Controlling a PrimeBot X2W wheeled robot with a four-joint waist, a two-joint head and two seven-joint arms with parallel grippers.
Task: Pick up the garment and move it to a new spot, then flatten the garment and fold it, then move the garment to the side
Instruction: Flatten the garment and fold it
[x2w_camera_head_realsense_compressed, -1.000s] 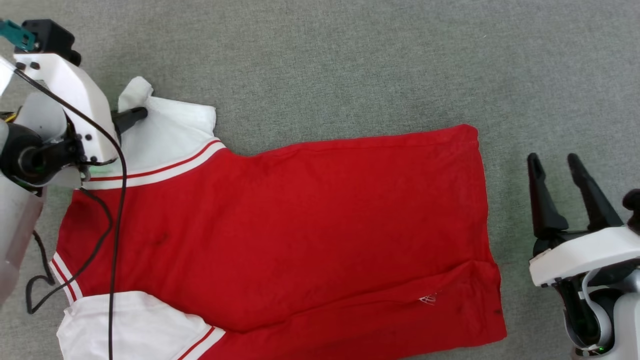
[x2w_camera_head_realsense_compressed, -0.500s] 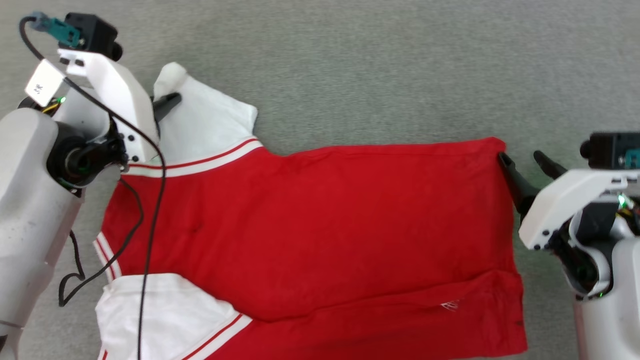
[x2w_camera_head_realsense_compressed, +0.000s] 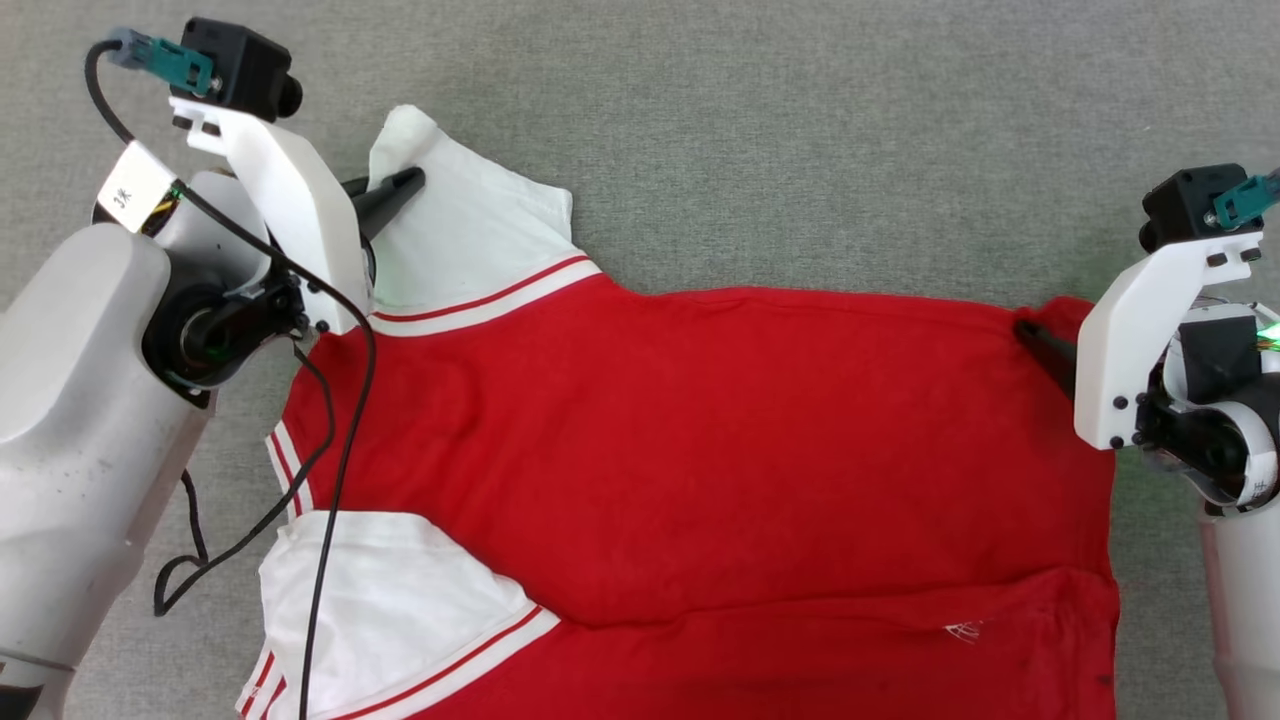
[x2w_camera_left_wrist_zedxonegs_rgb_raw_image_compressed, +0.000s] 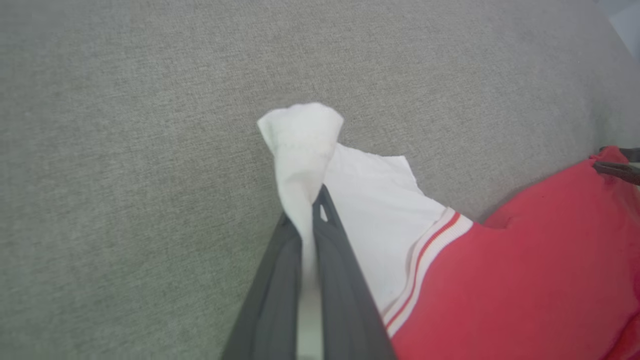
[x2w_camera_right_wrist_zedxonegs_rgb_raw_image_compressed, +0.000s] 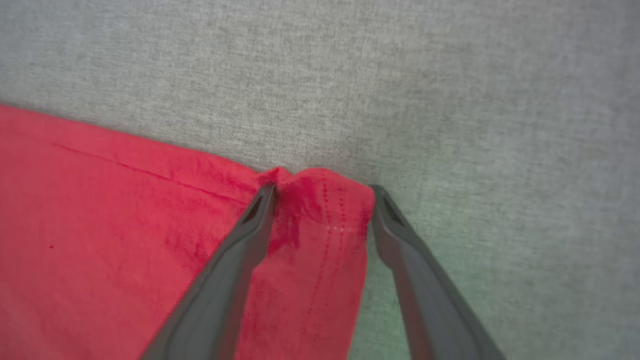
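Ok, I've got L gripper (x2w_camera_left_wrist_zedxonegs_rgb_raw_image_compressed: 306, 207) pinching garment's (x2w_camera_head_realsense_compressed: 700, 440) far-left white sleeve (x2w_camera_left_wrist_zedxonegs_rgb_raw_image_compressed: 300, 135). R gripper (x2w_camera_right_wrist_zedxonegs_rgb_raw_image_compressed: 322, 195) is spread, straddling the far-right hem corner (x2w_camera_right_wrist_zedxonegs_rgb_raw_image_compressed: 325, 210).

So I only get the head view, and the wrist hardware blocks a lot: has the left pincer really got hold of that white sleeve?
Observer: Yes. The left wrist view shows the left pincer shut on the white sleeve of the red jersey, with the cuff bunched up above its fingertips.
Operator: And the right one, over at the red corner?
Observer: The right wrist view shows the right pincer open, with the hem corner lying between its two fingers, not pinched.
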